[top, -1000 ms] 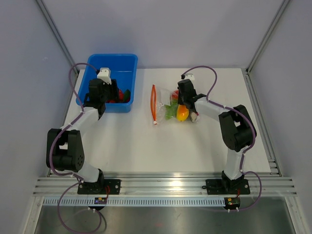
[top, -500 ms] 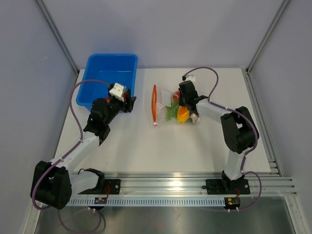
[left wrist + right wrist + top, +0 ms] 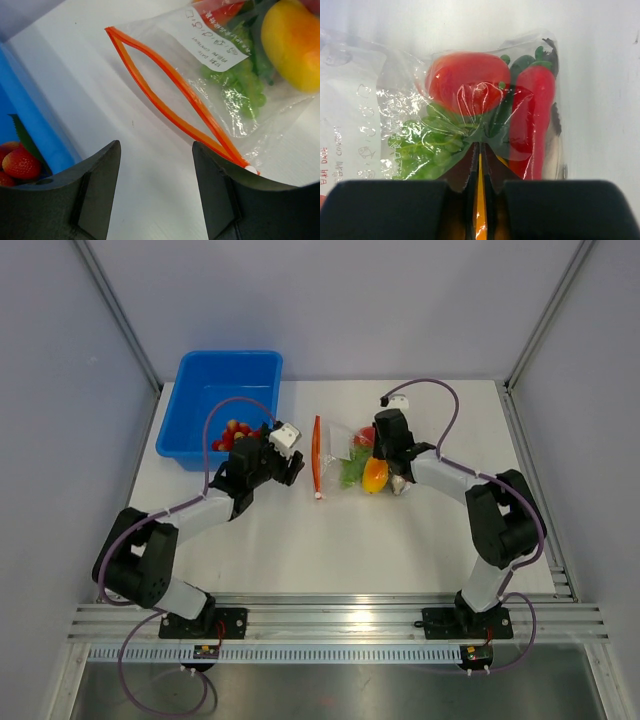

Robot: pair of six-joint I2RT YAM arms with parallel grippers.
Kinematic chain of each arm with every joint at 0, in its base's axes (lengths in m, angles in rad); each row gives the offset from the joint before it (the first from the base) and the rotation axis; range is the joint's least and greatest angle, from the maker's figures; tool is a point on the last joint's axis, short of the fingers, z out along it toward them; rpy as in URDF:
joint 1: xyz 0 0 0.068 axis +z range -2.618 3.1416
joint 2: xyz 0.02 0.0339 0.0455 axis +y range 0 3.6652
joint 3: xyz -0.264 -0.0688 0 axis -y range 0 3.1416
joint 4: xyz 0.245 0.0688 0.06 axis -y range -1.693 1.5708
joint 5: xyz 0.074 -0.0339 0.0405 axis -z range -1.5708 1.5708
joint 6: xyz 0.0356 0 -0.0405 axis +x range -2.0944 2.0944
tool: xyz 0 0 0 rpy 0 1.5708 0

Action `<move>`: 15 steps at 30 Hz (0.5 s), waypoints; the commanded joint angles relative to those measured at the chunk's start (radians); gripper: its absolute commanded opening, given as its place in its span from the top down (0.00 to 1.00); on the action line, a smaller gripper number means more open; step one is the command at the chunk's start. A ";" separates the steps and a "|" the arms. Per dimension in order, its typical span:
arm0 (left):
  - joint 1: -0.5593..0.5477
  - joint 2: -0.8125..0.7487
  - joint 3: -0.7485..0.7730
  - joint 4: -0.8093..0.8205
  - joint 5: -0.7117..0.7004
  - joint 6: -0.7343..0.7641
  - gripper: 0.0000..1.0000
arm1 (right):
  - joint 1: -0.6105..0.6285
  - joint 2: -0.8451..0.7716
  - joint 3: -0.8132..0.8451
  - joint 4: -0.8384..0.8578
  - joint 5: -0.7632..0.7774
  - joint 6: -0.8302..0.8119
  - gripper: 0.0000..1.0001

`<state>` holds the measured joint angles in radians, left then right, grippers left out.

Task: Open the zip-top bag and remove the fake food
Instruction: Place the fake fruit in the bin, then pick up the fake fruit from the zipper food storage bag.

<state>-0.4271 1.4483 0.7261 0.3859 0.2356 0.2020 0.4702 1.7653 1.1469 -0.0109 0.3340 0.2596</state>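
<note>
With the zip-top bag [image 3: 345, 452] lying mid-tabletop [image 3: 300, 550], mouth gaping, we judge emptying is next: our left hand [image 3: 156, 190], spread and empty, must reach the fake food [image 3: 373, 473], while our right hand [image 3: 479, 170] is nearly clenched, grasp unclear.

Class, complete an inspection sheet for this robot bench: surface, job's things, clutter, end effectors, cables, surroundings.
Surface: white table, evenly lit.
Job's things: bag lying on the table, zip strip parted; food inside.
Clutter: blue tub holding strawberries.
End effectors: left open, empty, beside the strip; right almost closed over the bag, grip unclear.
Cables: purple cables loop off both arms, not across the bag.
Surroundings: grey walls, metal rail at the near edge.
</note>
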 commanded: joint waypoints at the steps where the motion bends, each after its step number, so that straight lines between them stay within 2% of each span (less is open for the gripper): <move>1: -0.002 0.067 0.088 0.024 -0.036 -0.003 0.38 | -0.005 -0.056 -0.015 0.052 0.053 -0.013 0.87; 5: -0.002 0.130 0.122 0.004 -0.056 -0.022 0.38 | -0.013 -0.078 -0.036 0.042 0.083 0.006 0.73; 11: -0.002 0.164 0.142 -0.013 -0.061 -0.018 0.38 | -0.074 -0.141 -0.097 0.086 0.008 0.047 0.71; 15: -0.002 0.195 0.159 -0.025 -0.018 -0.006 0.38 | -0.122 -0.170 -0.137 0.124 -0.064 0.076 0.56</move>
<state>-0.4271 1.6196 0.8387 0.3355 0.1967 0.1867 0.3820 1.6512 1.0321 0.0414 0.3275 0.2993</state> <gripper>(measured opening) 0.620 0.411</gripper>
